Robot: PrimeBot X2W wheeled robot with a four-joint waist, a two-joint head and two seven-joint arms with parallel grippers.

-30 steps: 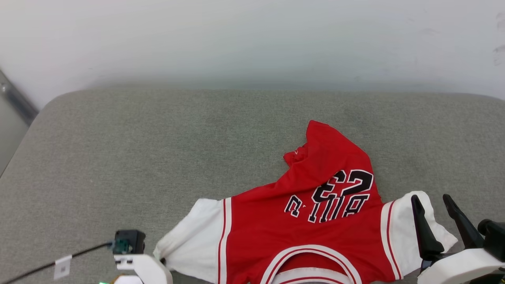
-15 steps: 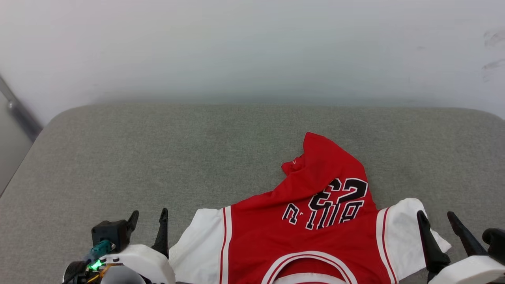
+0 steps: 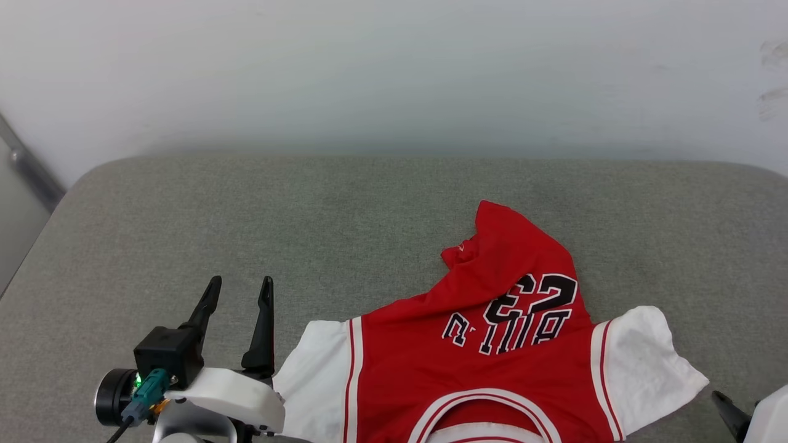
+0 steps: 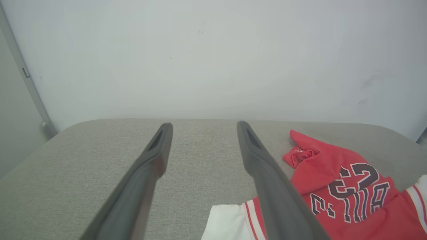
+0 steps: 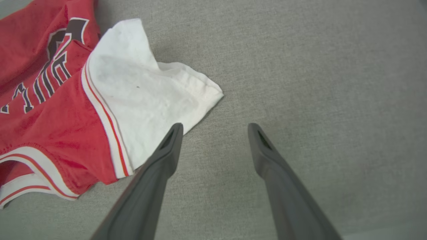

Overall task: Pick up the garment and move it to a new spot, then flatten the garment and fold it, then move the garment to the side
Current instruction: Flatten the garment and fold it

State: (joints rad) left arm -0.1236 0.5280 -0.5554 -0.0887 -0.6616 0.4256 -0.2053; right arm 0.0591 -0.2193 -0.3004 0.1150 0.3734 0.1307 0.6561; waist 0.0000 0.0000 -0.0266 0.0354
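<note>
The red garment (image 3: 492,363) lies crumpled on the grey cushion, collar toward me, lettering and number 23 upside down, its far part bunched into a peak. Both white sleeves are spread out. My left gripper (image 3: 240,286) stands open just left of the left sleeve (image 3: 314,369), holding nothing; the left wrist view has its fingers (image 4: 156,156) apart over bare cushion, the garment (image 4: 337,180) to their right. My right gripper (image 5: 215,128) is open beside the right sleeve (image 5: 140,100), its left finger over the sleeve's edge. One right finger (image 3: 731,414) pokes in at the head view's bottom right corner.
The grey cushioned surface (image 3: 308,227) has rounded far corners and stretches wide to the left of the garment and beyond it. A white wall (image 3: 394,67) rises right behind it. A grey metal rail (image 3: 28,166) runs along the far left.
My left gripper has risen into view and reached forward beside the left sleeve, fingers open. My right gripper has drawn back off the right sleeve toward the bottom right corner. The camera shifted slightly.
</note>
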